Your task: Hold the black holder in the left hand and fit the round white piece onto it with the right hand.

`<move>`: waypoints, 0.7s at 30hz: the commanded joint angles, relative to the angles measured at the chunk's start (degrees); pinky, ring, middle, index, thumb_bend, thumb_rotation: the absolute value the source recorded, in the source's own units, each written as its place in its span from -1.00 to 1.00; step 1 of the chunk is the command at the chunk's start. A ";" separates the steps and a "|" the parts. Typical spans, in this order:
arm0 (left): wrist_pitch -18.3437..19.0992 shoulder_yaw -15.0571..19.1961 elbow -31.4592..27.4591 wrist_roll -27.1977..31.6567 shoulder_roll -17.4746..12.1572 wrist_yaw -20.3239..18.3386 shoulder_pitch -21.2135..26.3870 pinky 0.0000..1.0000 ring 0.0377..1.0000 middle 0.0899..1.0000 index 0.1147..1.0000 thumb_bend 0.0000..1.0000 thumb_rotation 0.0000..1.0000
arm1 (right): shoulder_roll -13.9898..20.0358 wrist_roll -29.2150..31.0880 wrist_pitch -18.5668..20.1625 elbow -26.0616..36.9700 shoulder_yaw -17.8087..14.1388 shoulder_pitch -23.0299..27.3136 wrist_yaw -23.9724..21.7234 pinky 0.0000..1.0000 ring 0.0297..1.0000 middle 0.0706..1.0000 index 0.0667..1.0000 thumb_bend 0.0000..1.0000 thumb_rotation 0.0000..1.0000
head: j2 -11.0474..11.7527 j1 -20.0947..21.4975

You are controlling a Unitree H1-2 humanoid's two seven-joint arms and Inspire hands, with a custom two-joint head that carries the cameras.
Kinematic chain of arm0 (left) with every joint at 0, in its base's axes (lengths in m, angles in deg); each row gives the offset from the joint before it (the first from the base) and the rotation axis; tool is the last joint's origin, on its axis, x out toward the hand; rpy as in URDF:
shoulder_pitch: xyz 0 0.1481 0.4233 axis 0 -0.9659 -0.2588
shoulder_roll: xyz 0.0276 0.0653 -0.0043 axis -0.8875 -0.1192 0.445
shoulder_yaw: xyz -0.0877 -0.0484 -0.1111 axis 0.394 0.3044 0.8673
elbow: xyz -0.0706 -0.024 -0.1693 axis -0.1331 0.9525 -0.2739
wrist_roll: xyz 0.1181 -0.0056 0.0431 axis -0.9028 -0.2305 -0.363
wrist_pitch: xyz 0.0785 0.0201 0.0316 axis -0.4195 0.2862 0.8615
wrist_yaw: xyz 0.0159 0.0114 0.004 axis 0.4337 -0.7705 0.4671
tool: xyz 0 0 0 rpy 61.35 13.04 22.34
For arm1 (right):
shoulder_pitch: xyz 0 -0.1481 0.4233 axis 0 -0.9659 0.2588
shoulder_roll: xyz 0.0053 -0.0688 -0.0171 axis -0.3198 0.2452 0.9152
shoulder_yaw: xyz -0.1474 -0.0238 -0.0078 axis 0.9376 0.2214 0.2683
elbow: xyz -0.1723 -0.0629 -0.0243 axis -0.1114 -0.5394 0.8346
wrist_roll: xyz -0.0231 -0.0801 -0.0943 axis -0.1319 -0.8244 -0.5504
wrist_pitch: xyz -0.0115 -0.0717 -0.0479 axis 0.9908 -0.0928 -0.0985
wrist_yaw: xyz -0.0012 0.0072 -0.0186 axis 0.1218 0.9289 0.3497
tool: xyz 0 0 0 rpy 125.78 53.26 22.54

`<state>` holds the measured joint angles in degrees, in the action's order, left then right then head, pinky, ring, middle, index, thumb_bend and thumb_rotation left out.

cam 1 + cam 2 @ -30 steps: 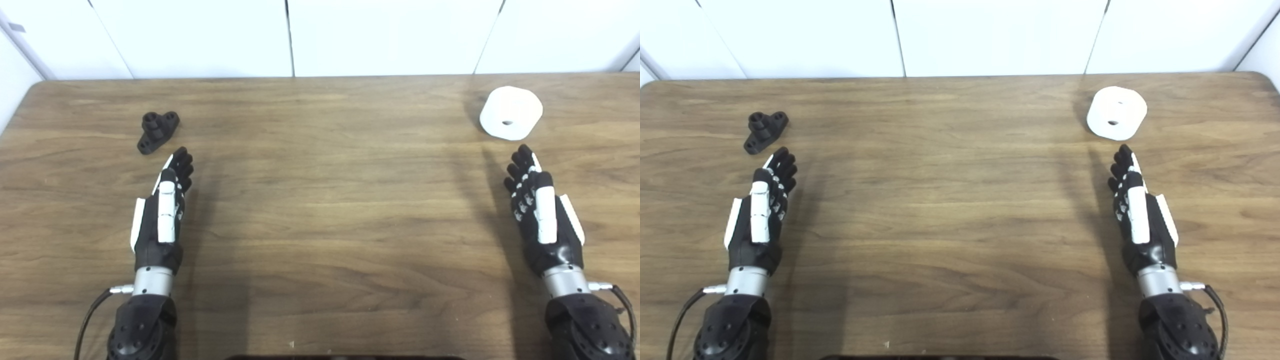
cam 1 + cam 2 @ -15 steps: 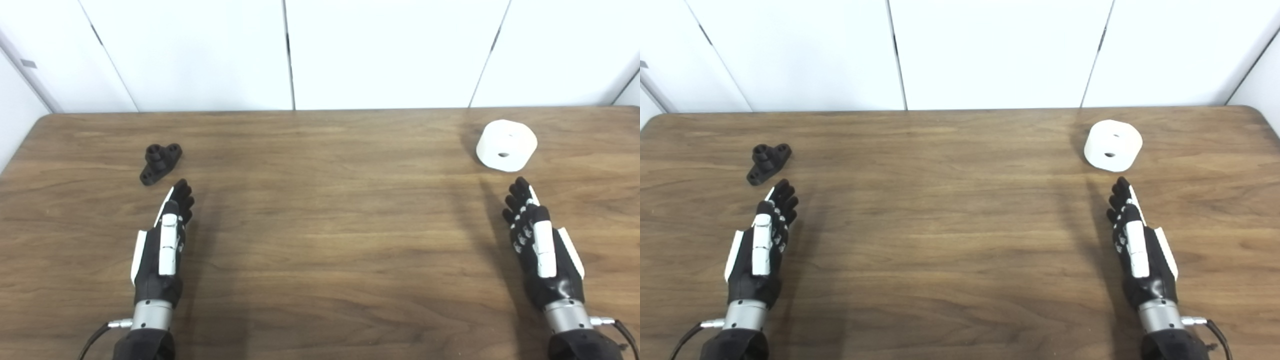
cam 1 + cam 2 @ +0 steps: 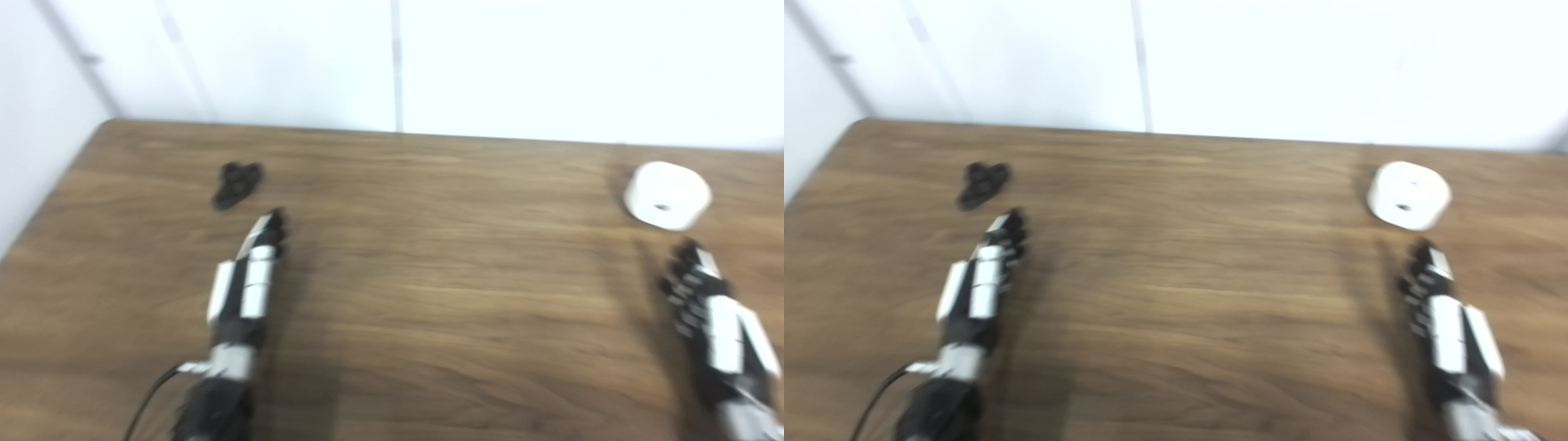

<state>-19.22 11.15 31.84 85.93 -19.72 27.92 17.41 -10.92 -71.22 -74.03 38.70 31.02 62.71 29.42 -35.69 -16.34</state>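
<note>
Wooden table (image 3: 429, 294): far edge against a white wall (image 3: 490, 61), left edge in view, broad bare middle between the 2 arms. Pictures blurred; no writing readable. Black holder (image 3: 236, 182): far left, near the left hand (image 3: 248, 288), apart from its fingertips. Round white piece (image 3: 666, 195): far right, just beyond the right hand (image 3: 1448, 324). Both hands flat, fingers extended, holding nothing.

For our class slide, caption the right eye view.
Both open hands, left hand and right hand, lie short of black holder and white piece.
</note>
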 commanded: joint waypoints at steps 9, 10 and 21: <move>-4.55 -1.13 -0.15 -2.27 2.27 2.50 -0.69 0.82 0.85 0.84 0.79 -0.08 0.92 | 2.01 1.46 1.59 1.89 -0.41 -0.81 -0.51 1.00 1.00 1.00 1.00 0.53 1.00 | 1.12 -0.37; -4.91 -1.17 0.09 -2.43 2.15 2.49 -0.72 0.82 0.85 0.84 0.79 -0.08 0.92 | 1.93 1.74 1.52 1.77 -0.48 -0.72 -0.53 1.00 1.00 1.00 1.00 0.53 1.00 | 1.12 -0.37; -5.82 -1.41 1.77 -4.14 2.07 2.67 -1.07 0.90 0.86 0.84 0.79 -0.08 0.80 | 2.32 1.87 -0.88 -1.11 -0.36 -0.48 -1.34 1.00 1.00 1.00 1.00 0.39 1.00 | 3.15 0.45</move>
<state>-22.97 10.02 33.99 82.65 -18.01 30.13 17.06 -9.98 -69.53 -74.53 38.15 30.95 62.33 28.65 -32.52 -15.82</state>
